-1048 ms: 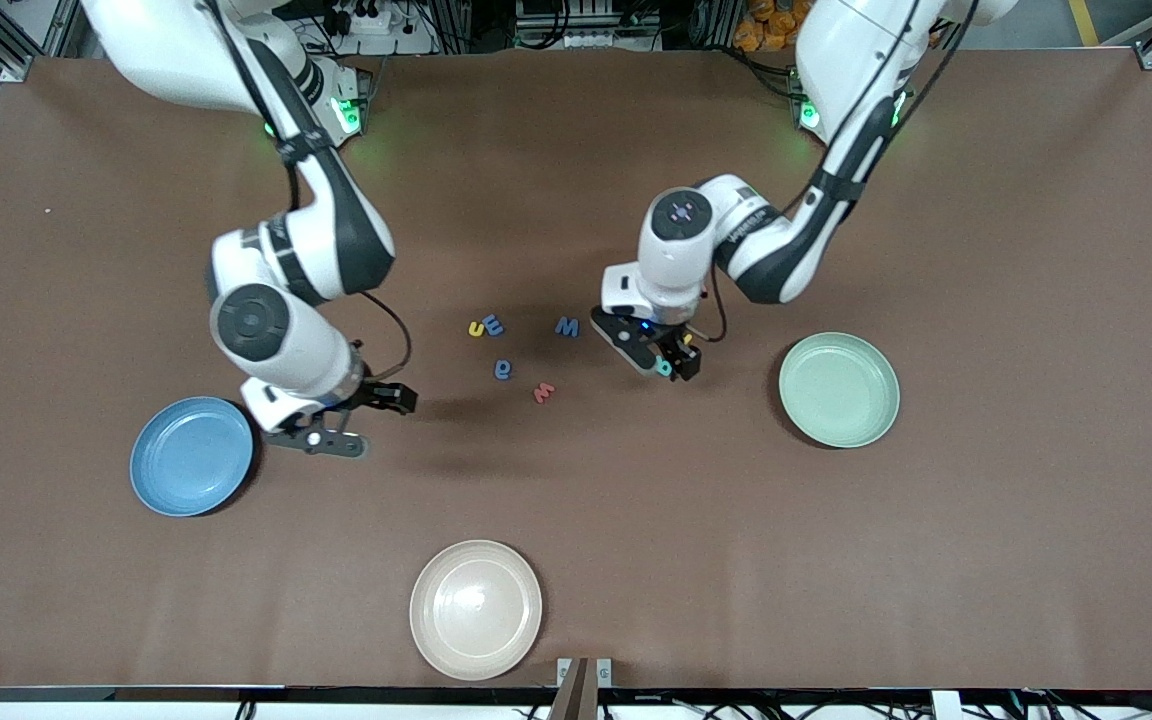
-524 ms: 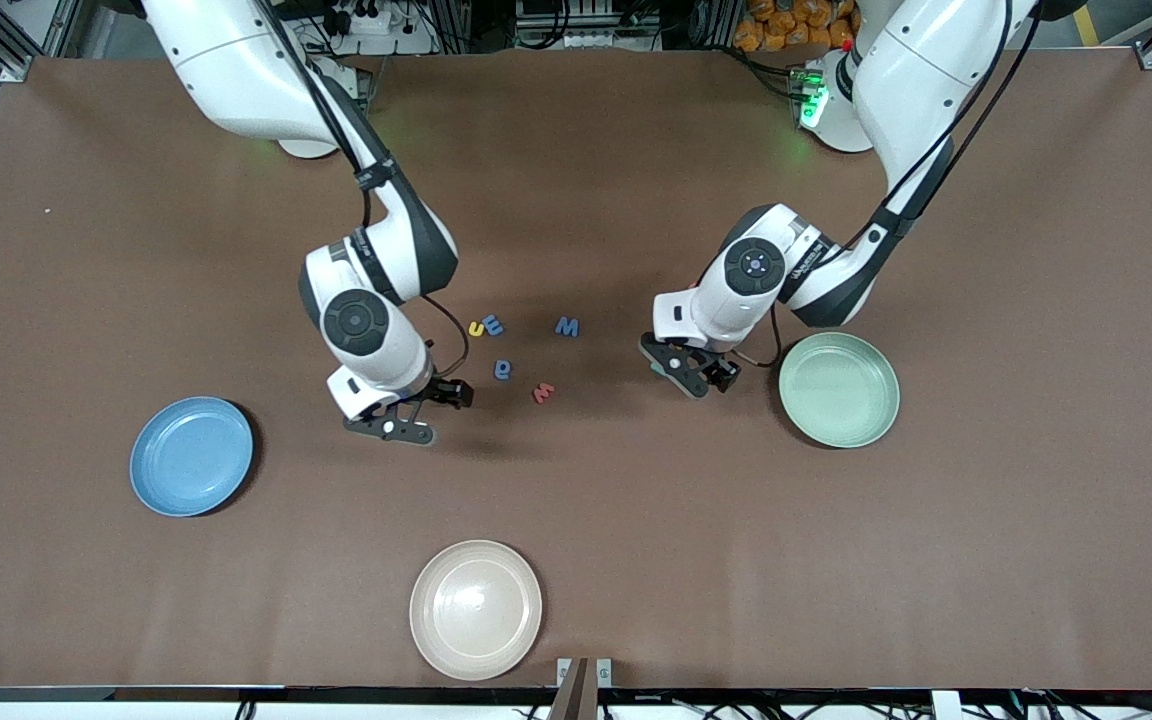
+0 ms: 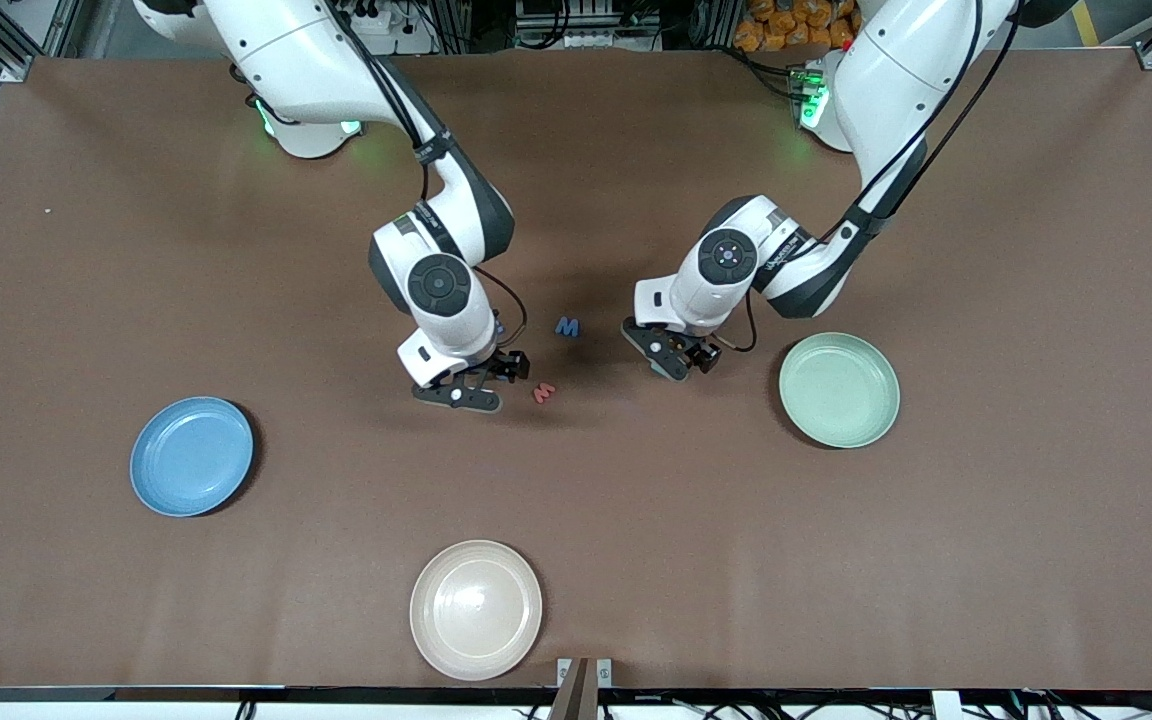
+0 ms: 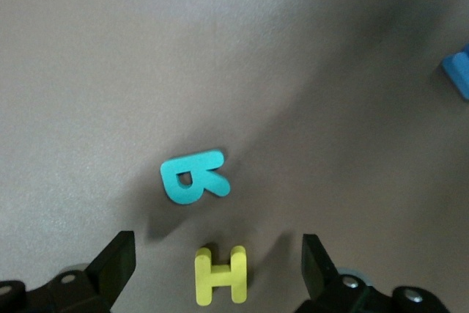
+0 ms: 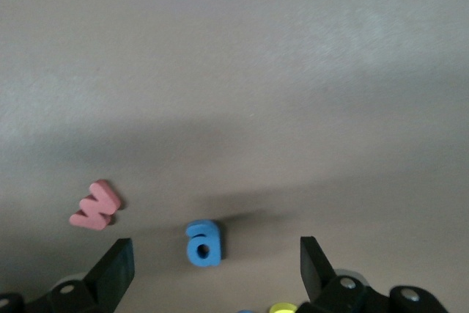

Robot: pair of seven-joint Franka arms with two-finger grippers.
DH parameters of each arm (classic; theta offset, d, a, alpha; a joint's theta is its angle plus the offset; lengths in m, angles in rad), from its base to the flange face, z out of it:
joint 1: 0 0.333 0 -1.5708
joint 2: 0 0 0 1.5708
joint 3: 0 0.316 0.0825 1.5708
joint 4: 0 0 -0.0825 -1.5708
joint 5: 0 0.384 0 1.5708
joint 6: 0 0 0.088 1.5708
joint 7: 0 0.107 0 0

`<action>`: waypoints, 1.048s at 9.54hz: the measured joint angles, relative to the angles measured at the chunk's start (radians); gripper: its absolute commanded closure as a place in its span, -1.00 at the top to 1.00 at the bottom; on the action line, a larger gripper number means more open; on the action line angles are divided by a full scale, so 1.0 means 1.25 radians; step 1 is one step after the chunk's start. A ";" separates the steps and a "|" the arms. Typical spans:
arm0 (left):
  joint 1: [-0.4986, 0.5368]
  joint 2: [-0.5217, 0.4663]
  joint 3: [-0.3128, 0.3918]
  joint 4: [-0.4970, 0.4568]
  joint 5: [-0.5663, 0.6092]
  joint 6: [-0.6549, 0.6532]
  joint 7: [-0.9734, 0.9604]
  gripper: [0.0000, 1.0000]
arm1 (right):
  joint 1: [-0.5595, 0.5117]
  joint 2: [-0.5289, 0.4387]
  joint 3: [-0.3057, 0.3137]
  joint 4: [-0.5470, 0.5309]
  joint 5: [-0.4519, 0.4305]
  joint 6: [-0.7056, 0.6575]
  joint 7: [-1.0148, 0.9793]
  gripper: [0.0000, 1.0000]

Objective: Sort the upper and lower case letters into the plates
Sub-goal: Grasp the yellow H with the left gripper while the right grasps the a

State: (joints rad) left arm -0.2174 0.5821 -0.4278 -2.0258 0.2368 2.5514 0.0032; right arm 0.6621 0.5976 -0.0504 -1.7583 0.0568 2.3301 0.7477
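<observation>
Since the previous frame the right gripper point(image 3: 484, 385) had swung from near the sky blue plate point(image 3: 191, 456) to the letter cluster, and the left gripper point(image 3: 678, 358) had edged back from the mint green plate point(image 3: 839, 390). The right gripper hung spread wide and empty over a blue "a" point(image 5: 204, 242), with a pink "w" point(image 3: 543, 393) just beside it. The left gripper, equally wide and empty, hovered over a yellow "H" point(image 4: 220, 275) and a teal "R" point(image 4: 193, 177). A blue "M" point(image 3: 566, 327) lay between the 2 arms. All three plates held nothing.
</observation>
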 measured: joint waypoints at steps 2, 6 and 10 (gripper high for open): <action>0.000 0.004 0.000 -0.005 0.000 0.000 0.000 0.87 | 0.015 0.019 0.000 -0.004 0.014 0.030 0.006 1.00; 0.002 0.015 0.004 -0.008 0.000 0.001 -0.002 -0.44 | 0.025 0.050 0.000 -0.033 0.016 0.097 0.019 1.00; 0.003 0.007 -0.004 -0.012 0.004 -0.001 -0.034 -0.72 | 0.025 0.051 -0.001 -0.062 0.016 0.123 0.019 1.00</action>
State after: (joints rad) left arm -0.2139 0.5912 -0.4331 -2.0409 0.2417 2.5498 -0.0398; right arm 0.6938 0.6617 -0.0511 -1.8360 0.0765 2.4837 0.7716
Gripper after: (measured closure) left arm 0.634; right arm 0.000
